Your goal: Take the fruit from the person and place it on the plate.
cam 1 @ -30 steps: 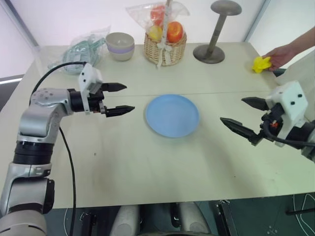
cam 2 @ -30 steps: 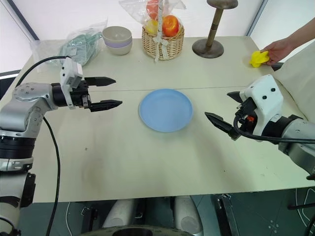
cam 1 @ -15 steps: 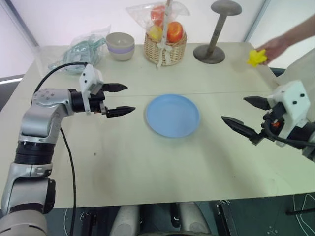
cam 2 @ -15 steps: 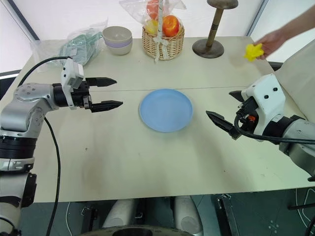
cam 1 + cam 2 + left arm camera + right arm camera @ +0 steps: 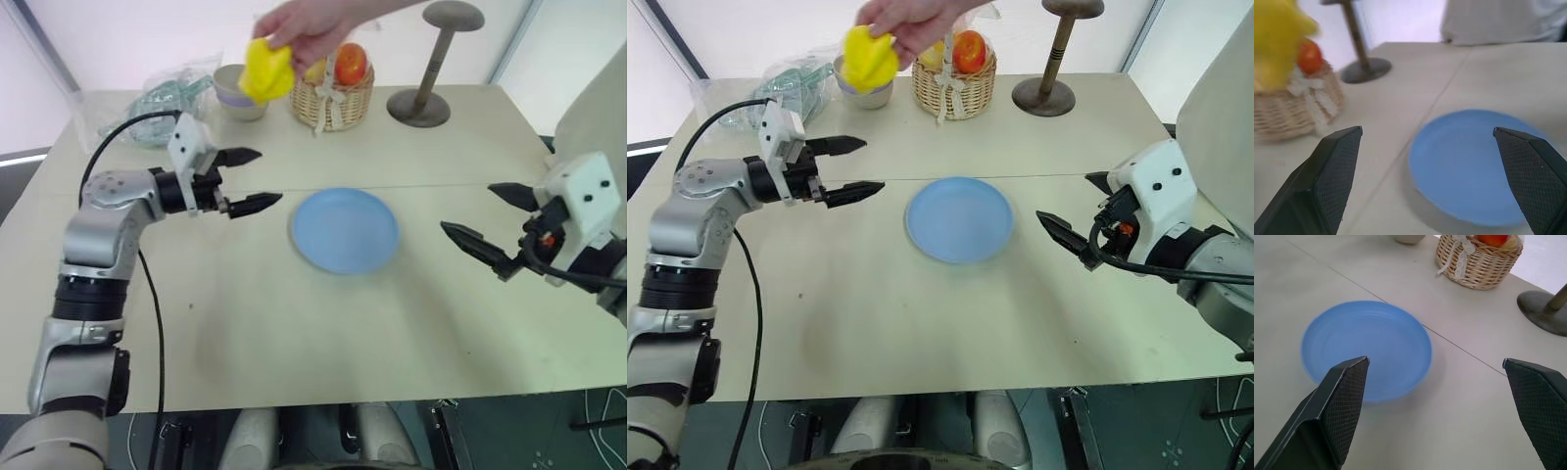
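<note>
My left gripper [image 5: 253,179], jaws wide, should rise under the glossy yellow ridged star-shaped fruit [image 5: 265,70] in the person's bare hand [image 5: 306,27], closing gently across its ridges.

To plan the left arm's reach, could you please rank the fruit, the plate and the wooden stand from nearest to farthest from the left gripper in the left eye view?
From the left gripper:
1. Plate, beside it toward the table's middle.
2. Fruit, above it in the person's hand; nearly tied with the plate.
3. Wooden stand, far corner.

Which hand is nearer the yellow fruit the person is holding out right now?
Left. The left hand sits open just below the fruit, which the person's hand holds above the table's far left. The right hand, also open, is far off, across the plate.
</note>
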Robot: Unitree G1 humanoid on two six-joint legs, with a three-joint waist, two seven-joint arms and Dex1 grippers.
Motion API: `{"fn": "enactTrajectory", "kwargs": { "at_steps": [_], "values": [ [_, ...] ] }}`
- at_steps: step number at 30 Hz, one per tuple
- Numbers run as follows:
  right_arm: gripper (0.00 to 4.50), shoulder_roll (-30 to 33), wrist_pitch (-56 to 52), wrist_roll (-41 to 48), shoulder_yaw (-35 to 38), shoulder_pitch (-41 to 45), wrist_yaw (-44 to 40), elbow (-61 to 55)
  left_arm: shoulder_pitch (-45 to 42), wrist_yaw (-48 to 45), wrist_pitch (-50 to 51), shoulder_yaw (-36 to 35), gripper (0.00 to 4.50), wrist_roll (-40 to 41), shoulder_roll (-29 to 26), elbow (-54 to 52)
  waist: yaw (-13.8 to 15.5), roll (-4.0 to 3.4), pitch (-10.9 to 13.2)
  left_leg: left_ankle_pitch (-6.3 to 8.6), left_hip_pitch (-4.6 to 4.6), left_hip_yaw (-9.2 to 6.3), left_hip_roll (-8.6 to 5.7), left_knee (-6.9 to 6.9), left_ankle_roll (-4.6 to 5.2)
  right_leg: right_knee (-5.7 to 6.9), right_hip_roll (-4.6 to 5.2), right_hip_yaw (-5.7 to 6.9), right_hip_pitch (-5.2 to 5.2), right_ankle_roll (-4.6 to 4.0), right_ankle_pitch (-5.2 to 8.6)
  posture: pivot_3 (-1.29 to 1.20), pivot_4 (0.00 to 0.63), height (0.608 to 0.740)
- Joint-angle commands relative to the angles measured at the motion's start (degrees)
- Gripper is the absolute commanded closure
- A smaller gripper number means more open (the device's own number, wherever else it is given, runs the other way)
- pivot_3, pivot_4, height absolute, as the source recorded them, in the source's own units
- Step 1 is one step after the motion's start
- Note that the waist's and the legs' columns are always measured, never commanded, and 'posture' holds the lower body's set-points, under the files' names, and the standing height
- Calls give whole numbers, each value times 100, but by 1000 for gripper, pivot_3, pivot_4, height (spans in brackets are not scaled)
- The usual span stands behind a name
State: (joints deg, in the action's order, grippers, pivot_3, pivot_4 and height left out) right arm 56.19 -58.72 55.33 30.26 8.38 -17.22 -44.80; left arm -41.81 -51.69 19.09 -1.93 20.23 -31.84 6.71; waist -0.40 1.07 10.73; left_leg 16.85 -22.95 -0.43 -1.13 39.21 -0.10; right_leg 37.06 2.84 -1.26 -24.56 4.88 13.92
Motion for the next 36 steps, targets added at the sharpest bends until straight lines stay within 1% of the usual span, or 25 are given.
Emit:
{"fn": "enactTrajectory", "kwargs": {
  "at_steps": [1,6,9,14,18,24,31,36],
  "values": [
    [25,-29,136,4,0,144,69,-83,-28,1282,-173,-392,0,-306,369,-435,1,1,0,0,0,0,0,0,0,1,0,0,0,0,0,0,150,740],
    [25,-46,192,-48,-115,203,31,-21,498,2677,-1,-640,0,-703,786,-1280,-24,1,0,0,1,0,1,-1,0,2,-1,-3,-2,0,0,0,150,740],
    [25,-58,243,-110,-220,259,5,40,855,3262,-73,-593,0,-1034,974,-1668,-5,2,-1,0,3,0,1,-1,-1,6,0,-4,-1,0,0,0,150,740],
    [25,-53,310,-168,-322,343,-42,121,860,4241,-125,-696,0,-1338,1456,-1647,87,4,-1,-1,11,1,-1,4,-1,5,-2,-3,9,1,-1,0,150,740],
    [25,-6,309,-191,-299,358,-99,139,750,4516,-190,-660,0,-1311,1767,-1512,133,5,-2,-1,10,0,-2,4,-1,5,-4,-1,9,1,-1,0,150,740],
    [25,-6,278,-205,-243,372,-83,106,569,4590,-242,-617,0,-1210,2044,-1260,120,5,-2,-1,10,2,-3,3,-1,4,-8,-1,10,1,-1,0,150,740],
    [25,-29,243,-194,-190,323,-23,29,194,4984,-20,-901,0,-734,2622,-979,120,6,-2,-1,10,2,-3,4,-1,4,-12,0,10,1,-1,0,150,740],
    [25,-30,214,-153,-126,275,30,-34,48,5162,-10,-975,0,-637,2772,-809,115,6,-2,-1,11,2,-3,4,-1,5,-16,-1,10,1,-1,0,150,740]
  ]
}}
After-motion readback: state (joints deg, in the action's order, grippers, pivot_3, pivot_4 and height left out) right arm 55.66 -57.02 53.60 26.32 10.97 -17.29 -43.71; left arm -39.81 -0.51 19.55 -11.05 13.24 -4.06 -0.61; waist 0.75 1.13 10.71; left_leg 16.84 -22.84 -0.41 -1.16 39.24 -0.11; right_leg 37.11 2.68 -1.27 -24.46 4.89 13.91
